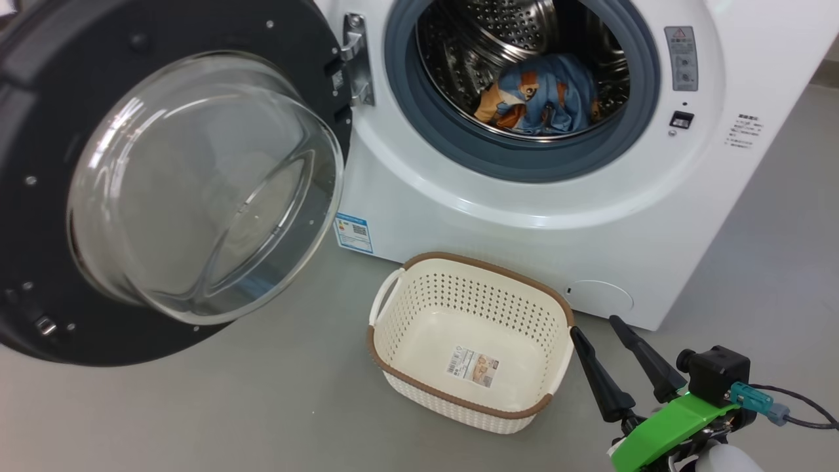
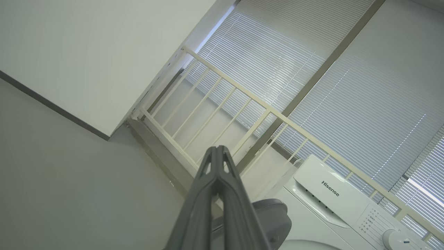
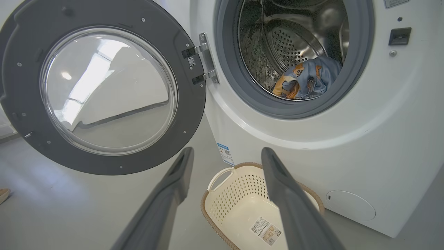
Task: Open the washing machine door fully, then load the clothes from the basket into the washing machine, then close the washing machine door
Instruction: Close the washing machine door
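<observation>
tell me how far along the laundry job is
Done: the door stands wide open, the clothes lie inside the washer, and the basket is empty. In hand: nothing. The right fingers are spread beside the basket, holding nothing. The left fingers are shut and point off towards the blinds. Left: closing the door.

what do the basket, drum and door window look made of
Basket: looks like moulded cream plastic, matt, with neat rows of holes and a brown woven-look rim.
Drum: probably stainless steel, since it is shiny, perforated and mirrors the light.
Door window: seems to be clear glass, going by its thick bulging bowl and sharp reflections, though clear plastic cannot be ruled out.
</observation>
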